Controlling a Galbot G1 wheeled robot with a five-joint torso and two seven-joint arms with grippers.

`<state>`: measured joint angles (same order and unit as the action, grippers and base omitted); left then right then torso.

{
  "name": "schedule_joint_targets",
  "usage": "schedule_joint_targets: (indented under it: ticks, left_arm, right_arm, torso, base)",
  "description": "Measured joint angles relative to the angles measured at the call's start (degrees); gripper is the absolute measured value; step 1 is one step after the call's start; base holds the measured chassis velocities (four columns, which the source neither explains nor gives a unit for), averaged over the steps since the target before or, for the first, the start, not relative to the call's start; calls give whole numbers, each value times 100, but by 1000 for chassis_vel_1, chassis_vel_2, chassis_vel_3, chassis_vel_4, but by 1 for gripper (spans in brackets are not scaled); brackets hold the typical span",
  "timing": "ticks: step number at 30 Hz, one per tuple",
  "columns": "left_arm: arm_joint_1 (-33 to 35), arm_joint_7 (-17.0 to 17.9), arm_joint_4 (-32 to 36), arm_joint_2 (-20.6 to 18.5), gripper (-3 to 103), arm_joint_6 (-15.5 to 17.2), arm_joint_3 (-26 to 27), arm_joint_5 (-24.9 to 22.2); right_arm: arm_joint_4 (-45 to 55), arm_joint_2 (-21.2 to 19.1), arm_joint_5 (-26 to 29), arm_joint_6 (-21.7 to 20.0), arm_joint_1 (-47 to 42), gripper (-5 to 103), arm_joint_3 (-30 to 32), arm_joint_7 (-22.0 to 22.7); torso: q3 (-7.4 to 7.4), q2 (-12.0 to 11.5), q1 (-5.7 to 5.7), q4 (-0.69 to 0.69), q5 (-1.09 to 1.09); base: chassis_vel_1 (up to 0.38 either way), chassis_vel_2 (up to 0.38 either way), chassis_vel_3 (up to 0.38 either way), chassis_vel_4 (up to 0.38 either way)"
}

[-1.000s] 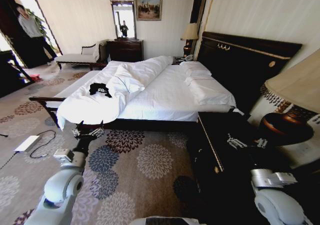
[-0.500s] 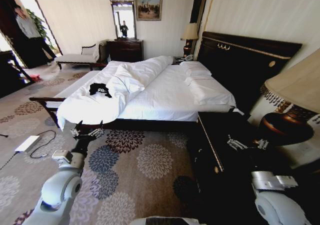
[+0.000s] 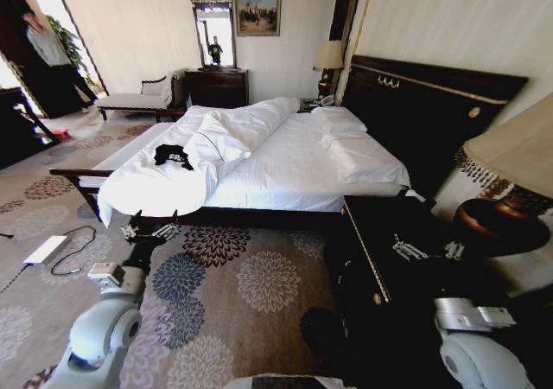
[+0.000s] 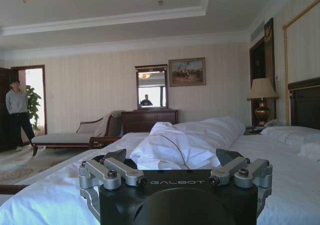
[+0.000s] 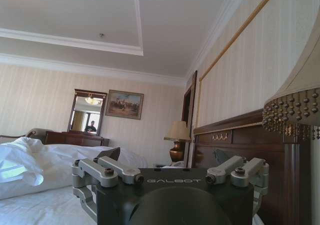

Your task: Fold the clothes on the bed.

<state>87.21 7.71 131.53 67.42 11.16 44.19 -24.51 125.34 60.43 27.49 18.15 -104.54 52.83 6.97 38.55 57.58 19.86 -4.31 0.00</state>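
Near the foot corner of the bed, on the side closest to our left arm, the clothes sit as one crumpled black T-shirt on the rumpled white duvet, nothing touching them. Our left gripper hangs over the flowered carpet just short of that bed edge with its fingers spread apart and nothing between them. Our right gripper hovers over the dark nightstand at the headboard end, well away from the shirt, fingers also spread wide around nothing.
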Motion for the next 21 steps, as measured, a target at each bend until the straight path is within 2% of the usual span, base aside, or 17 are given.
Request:
schedule_joint_targets:
  ticks: [21]
  left_arm:
    - [-15, 1, -151, 142, 100, -39, -69, 132]
  right_arm:
    - [-212, -6, -26, 19, 165, 100, -82, -15]
  torso:
    - [1, -1, 2, 0, -1]
  base:
    - [-97, 100, 99, -99]
